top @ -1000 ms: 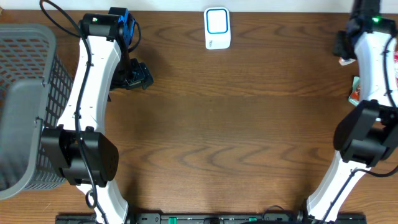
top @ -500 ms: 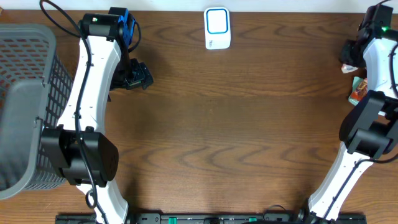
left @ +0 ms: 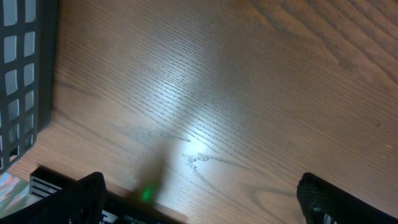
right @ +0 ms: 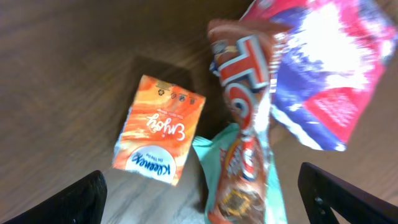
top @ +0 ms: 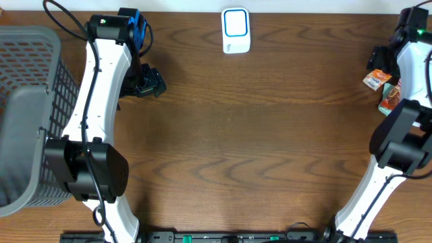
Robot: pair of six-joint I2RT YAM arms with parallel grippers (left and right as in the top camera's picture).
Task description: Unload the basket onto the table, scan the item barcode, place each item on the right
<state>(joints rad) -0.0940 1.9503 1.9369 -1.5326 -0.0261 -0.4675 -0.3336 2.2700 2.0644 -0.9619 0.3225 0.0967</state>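
The white scanner with a blue face [top: 235,30] stands at the table's back middle. At the far right, an orange Kleenex tissue pack [top: 373,80] lies flat on the wood [right: 160,129], free of any grip. My right gripper [top: 383,59] hovers over it and its neighbours, open [right: 208,208], with both fingers wide apart and nothing between them. My left gripper [top: 145,81] hangs over bare wood at the left, open and empty [left: 202,205].
Beside the tissue pack lie a brown snack wrapper [right: 244,118], a teal packet [right: 277,193] under it and a pink and purple bag [right: 326,68]. A grey mesh basket [top: 27,101] fills the left edge [left: 25,62].
My right gripper has gone from shut to open. The orange tissue pack has dropped from it onto the table beside the other packets. The left arm has not moved.
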